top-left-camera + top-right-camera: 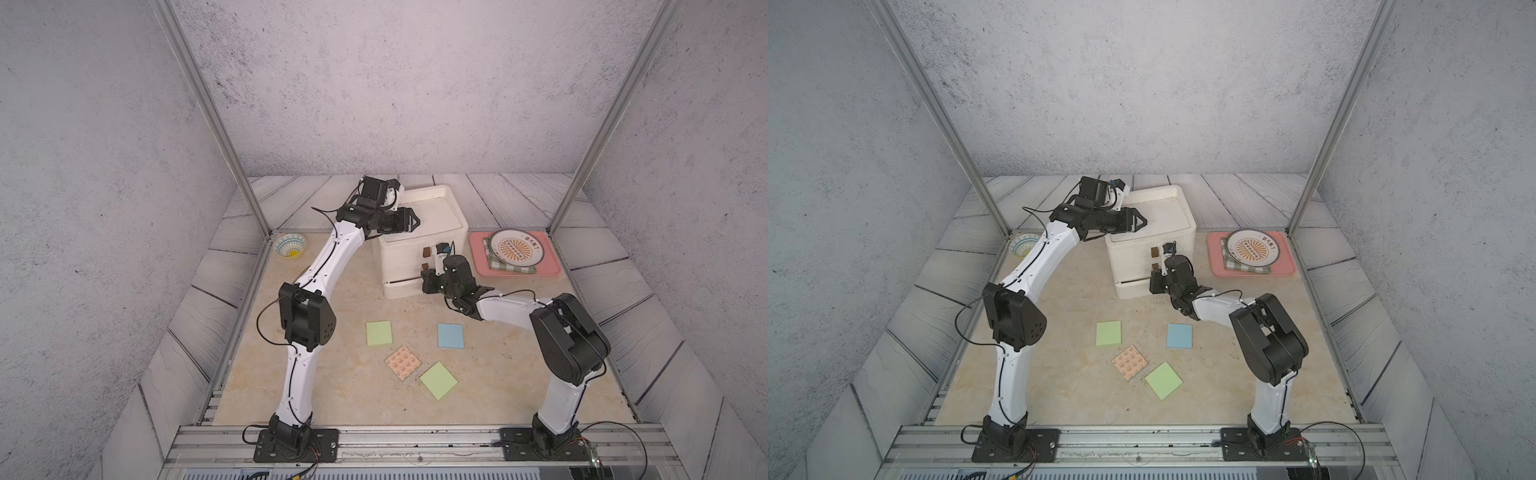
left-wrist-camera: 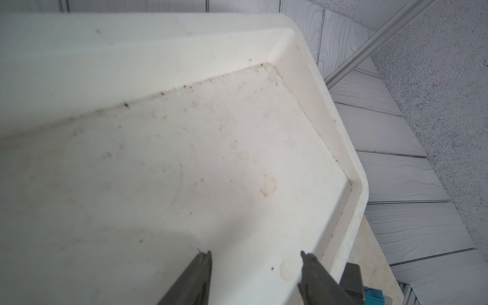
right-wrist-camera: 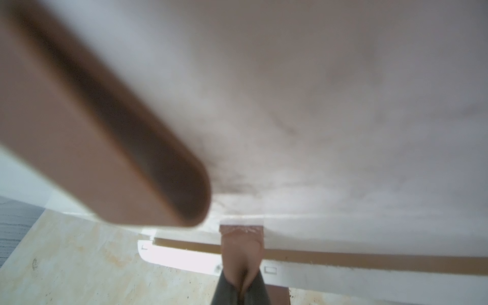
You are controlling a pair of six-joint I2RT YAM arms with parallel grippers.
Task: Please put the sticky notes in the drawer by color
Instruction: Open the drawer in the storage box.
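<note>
Opening the bottom drawer [image 1: 401, 291], apparently: right gripper [image 3: 241, 280] clamped on its brown tab handle [image 3: 241, 237], left gripper [image 2: 256, 260] half open, empty, above the lid [image 2: 184, 158]; next probably needing straight outward pull.

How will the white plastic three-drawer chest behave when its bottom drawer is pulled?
The white chest looks light, so it may slide on the smooth tabletop. The open left gripper over its lid likely braces it. The right gripper, shut on the small brown tab handle, could slip.
</note>
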